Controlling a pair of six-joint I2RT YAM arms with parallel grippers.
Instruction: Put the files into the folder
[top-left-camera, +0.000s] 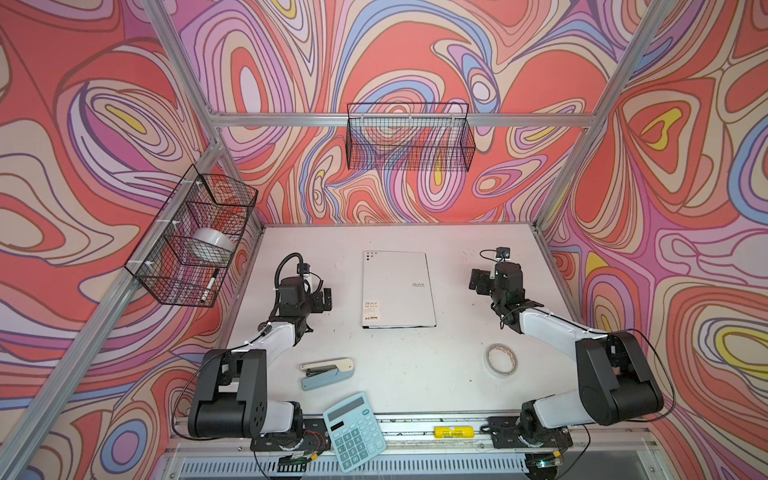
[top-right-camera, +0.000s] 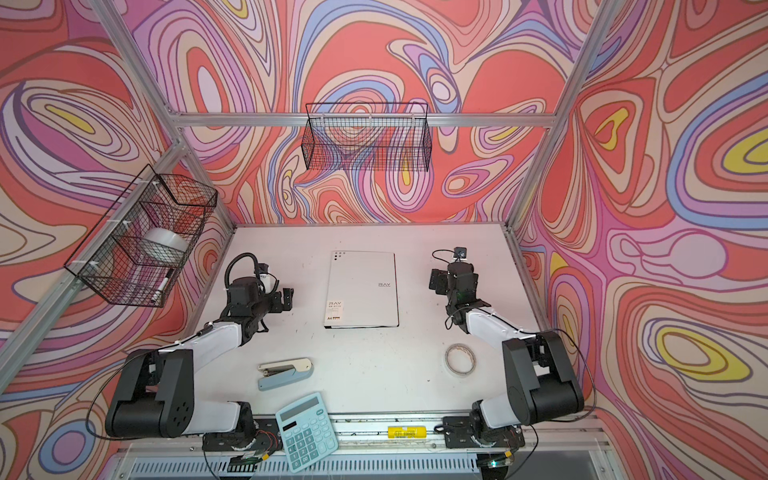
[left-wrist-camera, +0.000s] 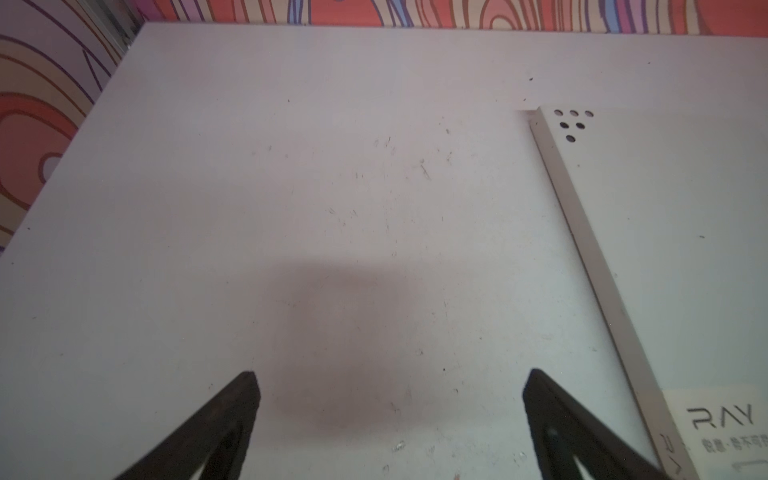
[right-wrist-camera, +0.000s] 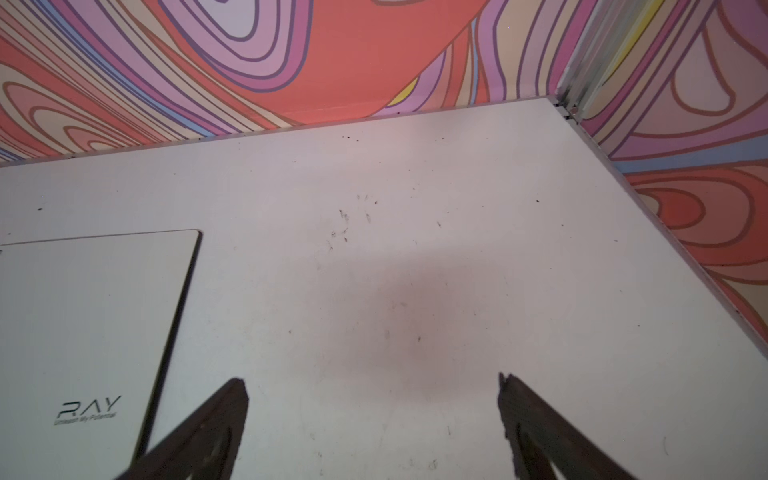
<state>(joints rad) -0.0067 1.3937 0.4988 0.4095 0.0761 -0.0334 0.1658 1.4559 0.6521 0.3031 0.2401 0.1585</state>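
Thin white-grey closed "RAY" folder (top-left-camera: 398, 289) lying flat, centred on white table (top-left-camera: 449, 374); paper files not showing, likely sitting inside. Left gripper (left-wrist-camera: 390, 382) hovering at folder's 9 o'clock, right gripper (right-wrist-camera: 374, 386) at 3 o'clock, both splayed, empty, giving cover clearance.

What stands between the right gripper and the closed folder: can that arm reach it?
Probably yes. The right gripper is open beside the folder, apart from it, with only bare table between them.

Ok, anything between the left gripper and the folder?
Nothing: bare table between left gripper and folder, shown in both top views and the left wrist view.
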